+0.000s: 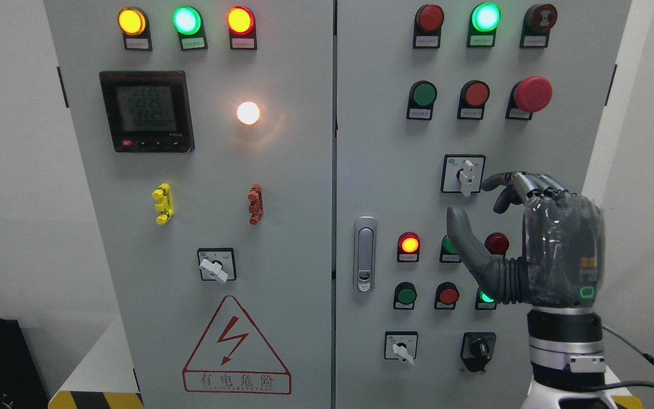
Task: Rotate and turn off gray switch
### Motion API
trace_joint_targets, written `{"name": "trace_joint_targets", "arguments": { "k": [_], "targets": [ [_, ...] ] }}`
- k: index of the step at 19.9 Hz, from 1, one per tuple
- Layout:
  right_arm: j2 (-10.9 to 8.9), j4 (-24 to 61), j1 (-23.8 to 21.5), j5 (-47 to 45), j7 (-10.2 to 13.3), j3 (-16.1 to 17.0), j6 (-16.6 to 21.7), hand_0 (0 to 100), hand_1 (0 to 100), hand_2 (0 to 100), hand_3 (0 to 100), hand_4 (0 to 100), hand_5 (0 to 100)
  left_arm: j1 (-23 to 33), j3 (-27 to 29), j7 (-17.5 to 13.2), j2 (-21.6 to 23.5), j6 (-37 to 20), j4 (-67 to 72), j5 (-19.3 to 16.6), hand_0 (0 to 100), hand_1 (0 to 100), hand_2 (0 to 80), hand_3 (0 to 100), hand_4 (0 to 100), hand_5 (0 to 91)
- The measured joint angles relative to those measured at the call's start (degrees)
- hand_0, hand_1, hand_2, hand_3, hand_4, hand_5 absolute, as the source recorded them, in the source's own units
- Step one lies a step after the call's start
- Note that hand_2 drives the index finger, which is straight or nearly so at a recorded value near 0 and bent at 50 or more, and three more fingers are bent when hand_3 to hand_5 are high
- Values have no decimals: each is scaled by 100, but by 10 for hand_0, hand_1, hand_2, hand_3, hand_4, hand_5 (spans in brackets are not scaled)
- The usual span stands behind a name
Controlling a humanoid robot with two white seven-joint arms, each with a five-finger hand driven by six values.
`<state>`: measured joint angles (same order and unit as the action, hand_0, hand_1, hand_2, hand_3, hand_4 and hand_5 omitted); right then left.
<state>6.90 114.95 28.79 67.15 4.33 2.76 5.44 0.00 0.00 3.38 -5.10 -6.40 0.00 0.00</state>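
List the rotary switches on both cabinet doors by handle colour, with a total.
Pale-handled rotary switches: 3
Black-knob rotary switch: 1
Total: 4

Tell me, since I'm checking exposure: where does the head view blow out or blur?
Head view: the white lamp clips to pure white and casts a warm halo on the left door; the right hand is slightly soft; the meter digits read faint.
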Motion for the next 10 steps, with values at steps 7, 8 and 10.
{"name": "trace_joint_targets", "arguments": {
  "k": [7, 8, 10],
  "targets": [
    [-3, 193, -187, 0, -10, 99, 59, 266, 159, 127, 166, 139, 135, 0, 0, 0, 0, -2, 0, 0, 120, 389, 0, 0, 0, 0],
    [-3, 213, -216, 0, -12, 109, 59, 266, 160, 121, 166, 139, 134, 0, 0, 0, 0, -2, 0, 0, 120, 389, 0, 0, 0, 0],
    [-2, 254, -270, 0, -29, 125, 62, 265, 161, 121, 168, 140, 134, 0, 0, 0, 0, -2, 0, 0, 120, 389, 0, 0, 0, 0]
  ]
}}
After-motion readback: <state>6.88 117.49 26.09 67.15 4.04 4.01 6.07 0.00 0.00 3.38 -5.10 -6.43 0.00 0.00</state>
